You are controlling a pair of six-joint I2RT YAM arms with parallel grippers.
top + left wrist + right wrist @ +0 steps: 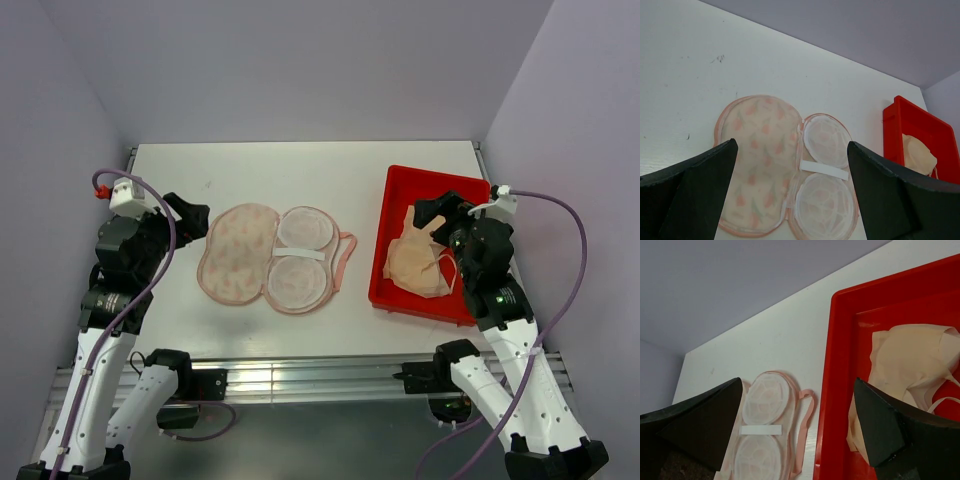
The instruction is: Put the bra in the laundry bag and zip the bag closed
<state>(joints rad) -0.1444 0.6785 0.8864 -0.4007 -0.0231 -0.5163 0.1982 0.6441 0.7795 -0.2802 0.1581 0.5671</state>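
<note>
Right end effector [797, 390]: fingers spread wide, gripping nothing, poised above the red tray [400, 185]. Beneath it, toward its right-hand finger, the bra [415, 262], bunched in a loose heap on the tray floor, 1 thin strap looping out by that finger. Not yet touched, as far as can be told. Wide spread probably chosen to straddle the soft pile and pinch a full fold rather than a lone strap.

Left end effector [792, 150]: likewise wide apart and empty, hovering off the table [300, 165]. Ahead of and below it, the bag [268, 257], unzipped and laid flat like an opened clamshell. Printed half nearer this end effector. On the far half, toward the tray, 2 white mesh cups crossed by a white band. Pink loop trailing off the far edge, between bag and tray. Laid open that way, presumably, to give a clear drop zone for the bra.

Judged stage: the very start, with pickup first, then a carry across to the mesh side, then folding shut and zipping. Left end effector likely stationed by the bag to pin it down or take the zipper pull later. Likely trouble: snagging only a strap, or dragging the tray along. Zipper pull too small to locate.
</note>
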